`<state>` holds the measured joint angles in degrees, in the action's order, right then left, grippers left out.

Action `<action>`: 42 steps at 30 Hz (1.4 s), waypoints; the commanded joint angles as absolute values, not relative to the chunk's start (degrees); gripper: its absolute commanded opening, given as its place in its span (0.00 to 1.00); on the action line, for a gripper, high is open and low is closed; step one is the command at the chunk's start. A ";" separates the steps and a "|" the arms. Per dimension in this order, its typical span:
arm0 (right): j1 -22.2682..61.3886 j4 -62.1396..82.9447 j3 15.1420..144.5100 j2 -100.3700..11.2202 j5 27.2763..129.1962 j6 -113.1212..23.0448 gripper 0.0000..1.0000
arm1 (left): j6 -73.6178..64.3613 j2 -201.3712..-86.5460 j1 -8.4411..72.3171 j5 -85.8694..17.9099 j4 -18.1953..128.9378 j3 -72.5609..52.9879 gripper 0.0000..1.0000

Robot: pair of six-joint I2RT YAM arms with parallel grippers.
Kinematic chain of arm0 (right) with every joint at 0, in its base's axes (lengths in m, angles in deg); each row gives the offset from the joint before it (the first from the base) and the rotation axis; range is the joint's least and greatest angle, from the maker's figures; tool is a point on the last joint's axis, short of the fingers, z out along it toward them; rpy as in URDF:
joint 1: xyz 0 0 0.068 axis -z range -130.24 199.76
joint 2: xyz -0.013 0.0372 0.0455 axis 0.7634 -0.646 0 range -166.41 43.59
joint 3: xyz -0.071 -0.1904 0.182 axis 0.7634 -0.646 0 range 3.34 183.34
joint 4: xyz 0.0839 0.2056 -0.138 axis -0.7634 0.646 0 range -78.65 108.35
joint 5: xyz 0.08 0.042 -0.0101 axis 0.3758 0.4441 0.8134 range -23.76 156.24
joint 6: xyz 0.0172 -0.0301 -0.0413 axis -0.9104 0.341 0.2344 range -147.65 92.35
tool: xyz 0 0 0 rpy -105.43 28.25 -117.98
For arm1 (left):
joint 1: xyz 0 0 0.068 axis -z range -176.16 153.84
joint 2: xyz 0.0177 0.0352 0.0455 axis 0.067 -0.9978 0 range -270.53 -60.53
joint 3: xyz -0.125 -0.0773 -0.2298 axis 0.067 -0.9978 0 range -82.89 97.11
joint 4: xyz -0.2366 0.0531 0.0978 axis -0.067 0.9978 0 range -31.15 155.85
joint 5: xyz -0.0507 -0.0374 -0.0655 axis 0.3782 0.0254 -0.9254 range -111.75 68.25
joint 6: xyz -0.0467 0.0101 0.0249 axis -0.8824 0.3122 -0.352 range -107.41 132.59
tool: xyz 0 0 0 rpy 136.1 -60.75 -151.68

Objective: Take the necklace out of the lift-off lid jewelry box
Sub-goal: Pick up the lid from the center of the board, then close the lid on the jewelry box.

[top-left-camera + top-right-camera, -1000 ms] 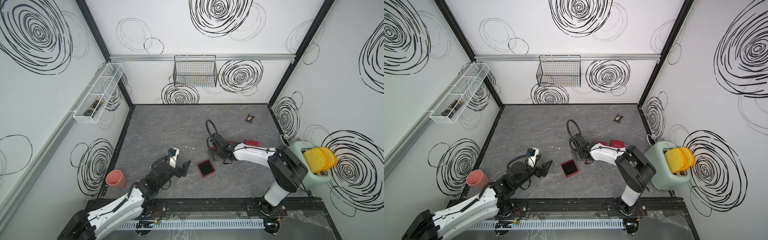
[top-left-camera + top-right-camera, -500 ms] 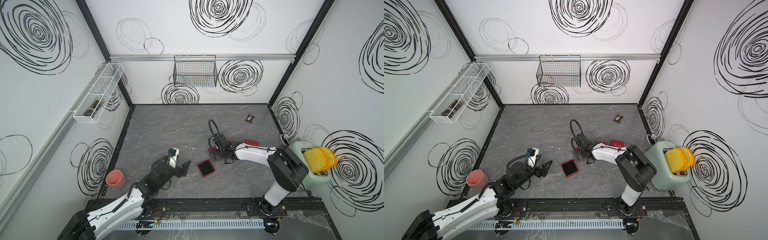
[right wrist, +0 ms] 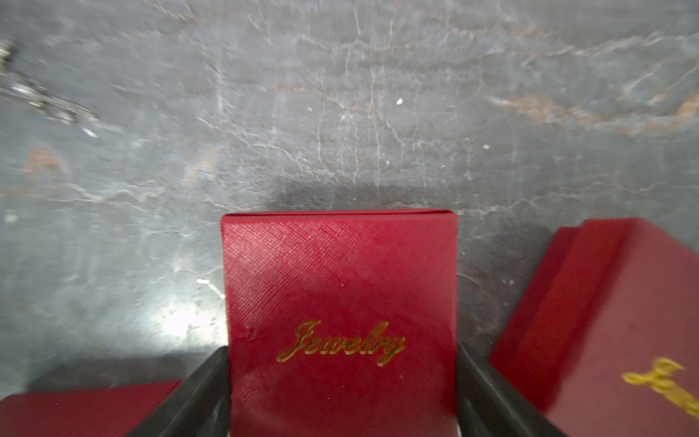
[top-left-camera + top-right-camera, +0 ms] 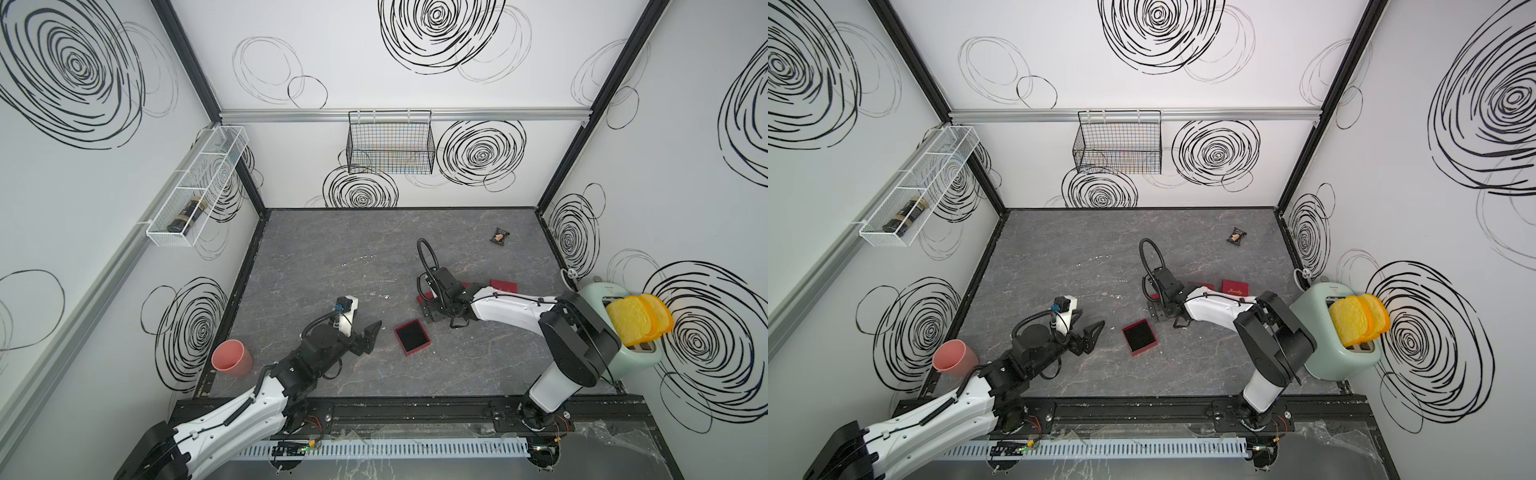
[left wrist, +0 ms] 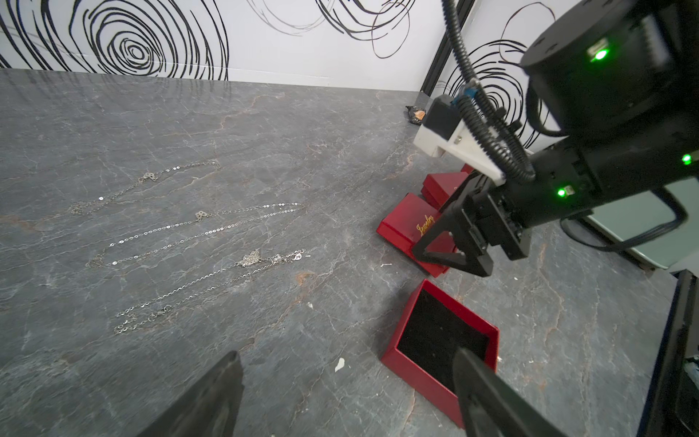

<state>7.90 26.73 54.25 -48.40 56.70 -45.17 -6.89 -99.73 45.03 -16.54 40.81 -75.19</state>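
A loose red jewelry box (image 3: pixel 340 287) lid with gold "Jewelry" lettering sits on the grey table right of the middle. My right gripper (image 3: pixel 342 350) straddles it, with both fingers pressed against the lid's sides. In both top views only a red edge of that lid (image 4: pixel 424 297) (image 4: pixel 1154 296) shows under the gripper. My left gripper (image 5: pixel 344 355) hangs open and empty near the front, just left of an open, empty red box base (image 4: pixel 411 337) with black lining.
Three silver necklaces (image 5: pixel 196 215) lie stretched out on the table left of the boxes. Two closed red boxes (image 4: pixel 503 286) (image 4: pixel 1200 286) sit beside the right gripper. A pink cup (image 4: pixel 231 357) stands front left, a toaster (image 4: pixel 623 332) at the right, a snack packet (image 4: pixel 500 237) at the back.
The right gripper's fingers have closed in onto the sides of the jewelry box lid, with a slight shift of the wrist. The left arm has stayed still.
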 commanded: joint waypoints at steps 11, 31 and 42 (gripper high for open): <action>1.68 31.87 50.61 -34.13 66.10 -52.42 0.80 | -7.02 -99.79 45.85 -16.50 38.91 -75.59 0.89; -6.34 27.39 47.32 -36.63 66.74 -60.76 0.79 | -17.01 -107.67 55.34 -13.96 31.40 -79.29 0.60; -6.40 26.55 47.72 -38.02 66.97 -60.69 0.80 | -18.96 -123.69 61.55 -11.82 17.64 -77.47 0.40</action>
